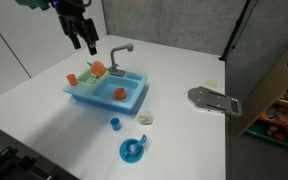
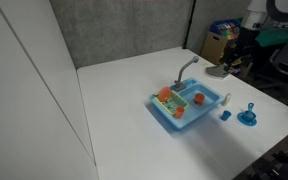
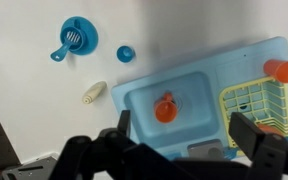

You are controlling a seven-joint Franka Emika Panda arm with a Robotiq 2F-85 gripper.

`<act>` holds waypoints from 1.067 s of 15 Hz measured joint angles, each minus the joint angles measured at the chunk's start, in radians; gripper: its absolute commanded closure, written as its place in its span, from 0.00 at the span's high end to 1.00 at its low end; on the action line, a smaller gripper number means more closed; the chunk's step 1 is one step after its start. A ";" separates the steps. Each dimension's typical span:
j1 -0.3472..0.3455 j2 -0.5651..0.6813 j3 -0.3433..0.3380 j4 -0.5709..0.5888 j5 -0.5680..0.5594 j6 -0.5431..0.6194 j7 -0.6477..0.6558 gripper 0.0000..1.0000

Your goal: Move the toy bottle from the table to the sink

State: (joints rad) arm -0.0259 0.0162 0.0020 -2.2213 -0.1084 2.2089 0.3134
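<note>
- Hanging above the sink (image 1: 132,101), the gripper (image 1: 84,44) has its jaws spread wide and empty; we see both fingers (image 3: 123,126) well apart in the wrist view.
- Toy bottle (image 1: 146,118): on the table, seemingly lying on its side, just off the sink's corner, near the small blue cup (image 1: 115,123).
- Risk: roundish and tiny, it may roll or squirt out of an off-centre pinch.
- Risk: a finger descending close by may clip the sink wall or nudge the cup.

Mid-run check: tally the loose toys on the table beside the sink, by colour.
Blue: 4, the round dish, the cup on it, the slotted spoon and the small cup
Cream: 1, the toy bottle
Total: 5
</note>
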 measured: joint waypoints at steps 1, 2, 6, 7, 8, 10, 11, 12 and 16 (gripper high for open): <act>0.000 0.022 -0.005 0.011 -0.018 0.000 0.006 1.00; 0.000 0.045 -0.010 0.024 -0.034 0.000 0.013 1.00; 0.001 0.126 -0.028 0.070 -0.065 0.000 0.036 1.00; 0.001 0.140 -0.032 0.080 -0.065 -0.001 0.037 1.00; 0.001 0.148 -0.034 0.088 -0.056 -0.004 0.037 1.00; 0.001 0.150 -0.035 0.097 -0.047 -0.013 0.037 1.00; 0.001 0.150 -0.035 0.100 -0.046 -0.014 0.037 1.00; 0.001 0.150 -0.035 0.100 -0.046 -0.014 0.037 1.00; 0.002 0.151 -0.037 0.100 -0.046 -0.014 0.038 1.00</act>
State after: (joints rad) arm -0.0237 0.1672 -0.0353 -2.1218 -0.1543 2.1953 0.3514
